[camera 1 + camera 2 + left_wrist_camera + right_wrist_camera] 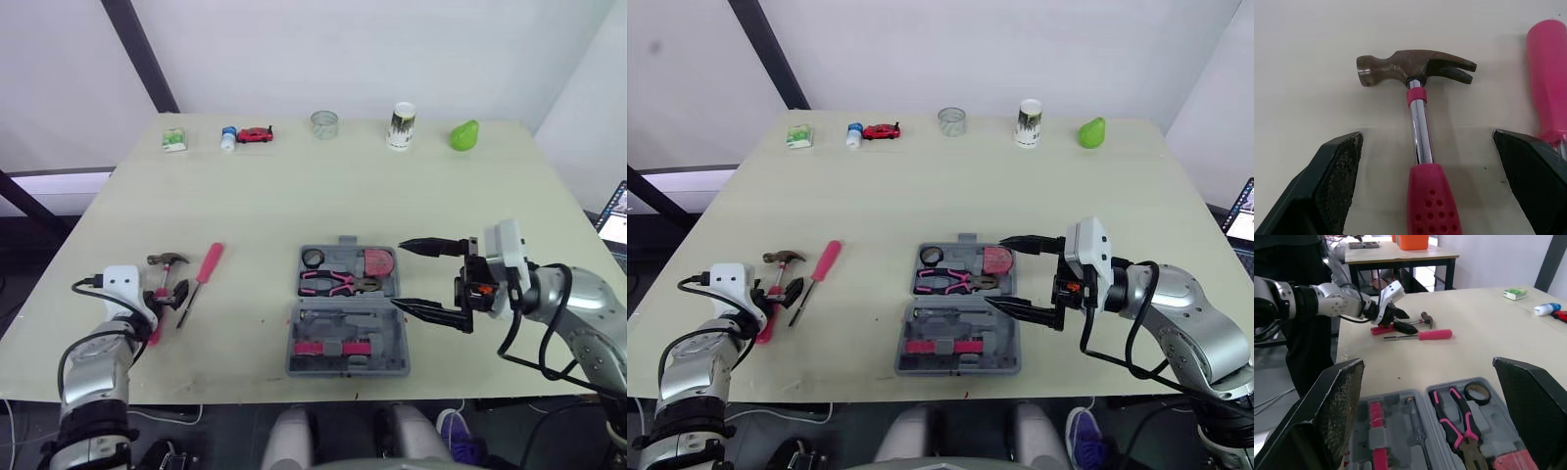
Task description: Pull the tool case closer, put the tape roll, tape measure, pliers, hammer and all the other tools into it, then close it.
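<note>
The pale tabletop (294, 196) carries everything. The grey case (397, 352) lies open near its front edge, just beside the right jaws, which are spread wide and hold nothing, one finger level with the case's far tray and the other level with its near half. The hammer (1418, 117) lies on the tabletop between the left jaws, which are open and straddle its shaft just below the head, with a gap on each side. The pink-handled screwdriver (204, 269) lies just outside those jaws, on the side toward the case. In the case's far tray, the pliers (338, 284) sit across from the right jaws, the red tape measure (378, 262) is nearest to them, and the black tape roll (313, 258) is in the corner farthest from them. Well apart from both jaws, along the far edge, stand a cup (402, 126), a green pear (464, 135), a glass (324, 124), a green box (174, 140), a toy car (256, 134) and a small bottle (228, 138).
</note>
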